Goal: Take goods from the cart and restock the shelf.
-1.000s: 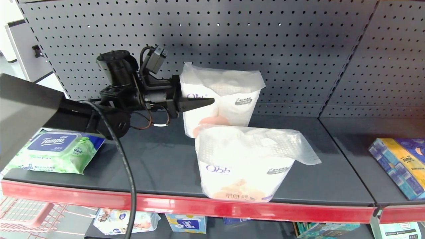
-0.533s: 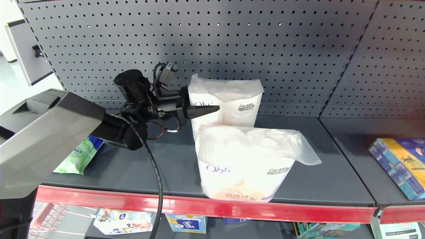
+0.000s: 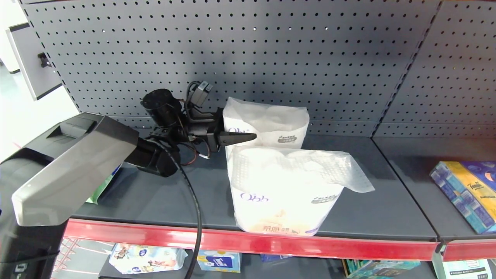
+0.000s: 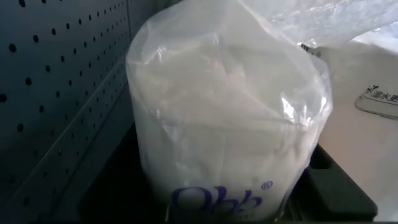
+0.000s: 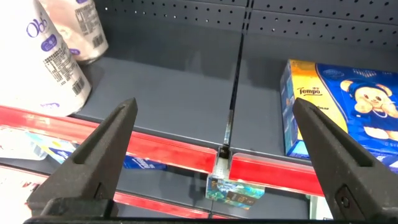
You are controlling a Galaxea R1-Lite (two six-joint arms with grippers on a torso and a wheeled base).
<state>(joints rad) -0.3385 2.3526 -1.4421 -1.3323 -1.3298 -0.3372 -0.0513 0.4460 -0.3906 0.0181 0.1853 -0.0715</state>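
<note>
Two white roll packs are on one grey shelf (image 3: 162, 193), which has a red front edge (image 3: 271, 242) and a pegboard wall (image 3: 271, 46) behind it. The front pack (image 3: 283, 193) stands in the lower middle of the head view, close to the red edge. The rear pack (image 3: 271, 124) is just behind it, at the centre of the frame, near the pegboard. Its bottom is hidden, so I cannot tell if it touches the shelf.

The left gripper (image 3: 250, 131) enters from the left of the frame. Its jaws pinch the rear pack, with one finger across the pack's front face. The right gripper (image 5: 214, 104) faces the red edge, its jaws spread wide with nothing between them.

One blue tissue bundle (image 3: 465, 193) lies at the right edge of the frame. One green wipes pack (image 3: 102, 186) at the left is mostly hidden behind the arm. The shelf floor is bare between the front pack and the blue bundle, and also to the left of the front pack.
</note>
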